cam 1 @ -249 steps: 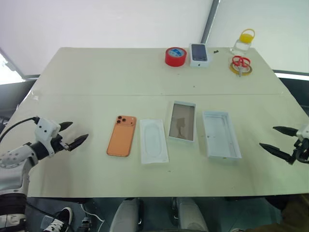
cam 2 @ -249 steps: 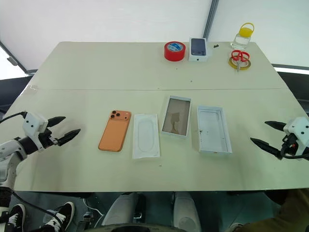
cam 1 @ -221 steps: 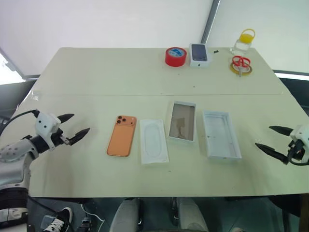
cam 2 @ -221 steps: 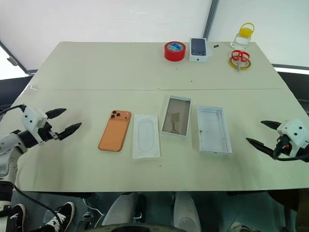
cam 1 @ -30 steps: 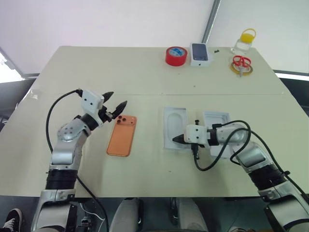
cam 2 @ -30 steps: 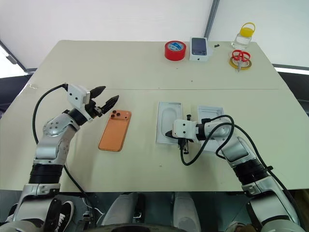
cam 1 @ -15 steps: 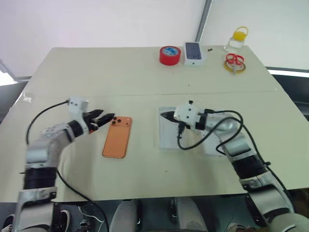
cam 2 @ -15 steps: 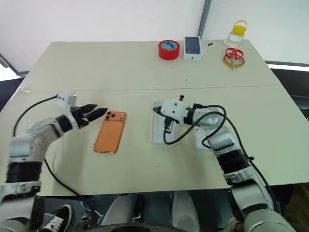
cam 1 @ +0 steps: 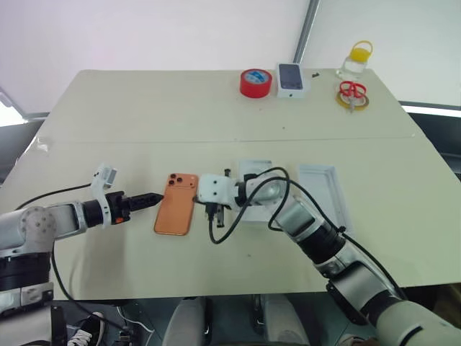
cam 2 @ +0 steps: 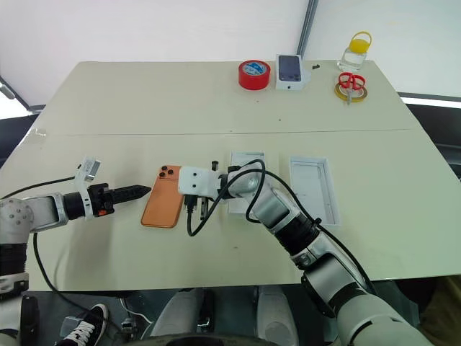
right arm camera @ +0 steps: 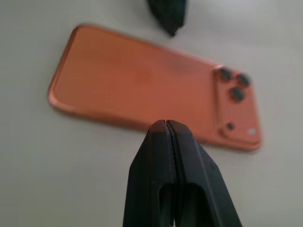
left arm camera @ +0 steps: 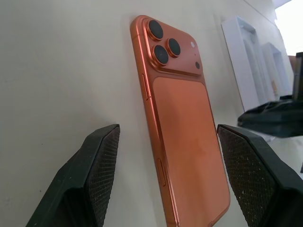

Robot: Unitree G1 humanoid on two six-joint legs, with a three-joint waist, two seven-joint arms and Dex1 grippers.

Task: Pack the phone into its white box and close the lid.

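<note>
- The phone (cam 1: 177, 204) lies camera-side up on the table (cam 1: 144, 115), left of centre in the head view, untouched by either gripper.
- The left gripper (cam 2: 137, 191) points at its left long edge, jaws spread wide; the wrist view shows one finger (left arm camera: 97, 182) off each side of the phone.
- The right gripper (right arm camera: 166, 135), pinched shut and empty, sits just off the opposite long edge.
- To do this well, I judge the shut right tip should brace that edge while the left fingers close across the phone's width.
- Counted: one phone, one white box (cam 1: 253, 193) at centre, one lid (cam 1: 324, 194) right of it.
- Along the upper edge: one red tape roll (cam 1: 253, 82), one small phone carton (cam 1: 292, 78), one pair of scissors (cam 1: 350, 92), one bottle (cam 1: 356, 61).
</note>
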